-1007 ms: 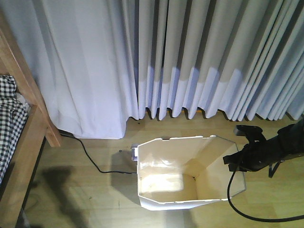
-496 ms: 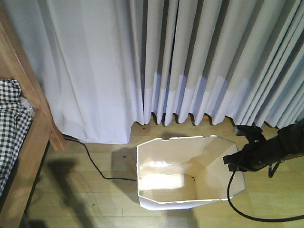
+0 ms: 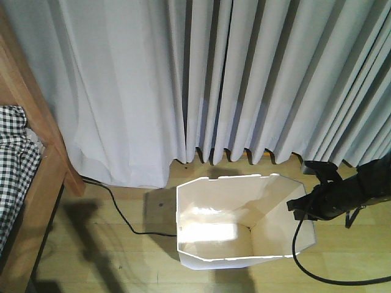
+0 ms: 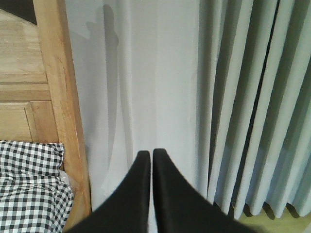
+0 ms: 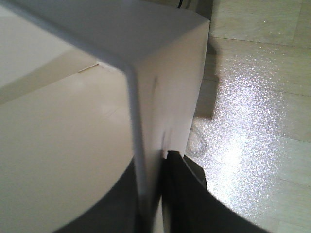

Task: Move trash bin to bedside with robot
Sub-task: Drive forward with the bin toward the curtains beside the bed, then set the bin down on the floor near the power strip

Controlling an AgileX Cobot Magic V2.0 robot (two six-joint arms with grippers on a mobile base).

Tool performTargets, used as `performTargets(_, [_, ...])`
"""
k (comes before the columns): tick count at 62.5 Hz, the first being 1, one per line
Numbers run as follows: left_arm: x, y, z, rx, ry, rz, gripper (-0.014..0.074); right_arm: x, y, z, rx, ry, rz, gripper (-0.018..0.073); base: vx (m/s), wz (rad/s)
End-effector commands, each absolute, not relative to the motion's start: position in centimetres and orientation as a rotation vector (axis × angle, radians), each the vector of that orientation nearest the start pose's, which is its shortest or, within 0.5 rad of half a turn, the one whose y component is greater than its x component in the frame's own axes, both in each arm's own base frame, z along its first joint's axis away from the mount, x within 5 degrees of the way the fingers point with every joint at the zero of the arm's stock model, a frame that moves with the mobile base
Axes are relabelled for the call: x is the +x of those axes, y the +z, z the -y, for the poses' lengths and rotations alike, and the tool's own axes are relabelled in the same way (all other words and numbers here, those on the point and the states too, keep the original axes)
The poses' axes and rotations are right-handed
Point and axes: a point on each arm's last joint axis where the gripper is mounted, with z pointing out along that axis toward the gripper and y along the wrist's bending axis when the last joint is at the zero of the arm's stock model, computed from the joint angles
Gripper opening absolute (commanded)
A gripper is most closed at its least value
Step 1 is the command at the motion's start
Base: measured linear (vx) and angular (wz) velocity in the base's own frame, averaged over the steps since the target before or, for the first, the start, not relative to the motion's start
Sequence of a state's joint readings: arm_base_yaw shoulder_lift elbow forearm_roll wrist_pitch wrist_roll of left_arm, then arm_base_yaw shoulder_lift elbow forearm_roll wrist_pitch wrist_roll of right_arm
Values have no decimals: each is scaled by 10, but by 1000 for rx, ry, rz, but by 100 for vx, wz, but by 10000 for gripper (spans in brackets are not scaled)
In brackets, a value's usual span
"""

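Front view: the white octagonal-rimmed plastic trash bin (image 3: pixel 214 210) stands on the floor, apart from the light-brown wooden bed (image 3: pixel 27 177) with checkered bedding at left. The black right hand (image 3: pixel 300 207) pinches its right rim.

Left wrist: the left hand (image 4: pixel 149 154) is closed and empty.

Right wrist: the pinch straddles the bin wall. Drag low and steadily, clear of the black floor cable (image 3: pixel 122 217). No writing is readable.

White trash bin (image 3: pixel 232 213), cream inside; black-and-white checkered bedding (image 3: pixel 15 168); light-brown wooden bed frame (image 3: pixel 44 160); pale grey-lilac curtains (image 3: pixel 122 91).
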State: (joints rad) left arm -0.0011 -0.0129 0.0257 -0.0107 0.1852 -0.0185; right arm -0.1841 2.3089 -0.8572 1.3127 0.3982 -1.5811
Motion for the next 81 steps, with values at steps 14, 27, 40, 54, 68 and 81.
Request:
performTargets(14, [56,190,0,-30,-38,-1608,-6,314,13,11,-172,726,-2767,-5,0,0])
performTargets(27, [56,190,0,-30,-38,-1608,-6,314,13,11,-173,728,-2766,-5,0,0])
performTargets(40, [56,190,0,-30,-38,-1608,-6,317,14,9,-102,770,-2767,-5,0,0])
performTargets(54, [56,190,0,-30,-38,-1608,-6,335,-9,17,-84,715,-2843,-1,0,0])
performTargets(68, [56,190,0,-30,-38,-1608,-6,356,-44,24,-122,682,-2920,1,0,0])
performTargets(81, [56,190,0,-30,-38,-1608,-6,379,-77,32,-145,636,-2968,6,0,0])
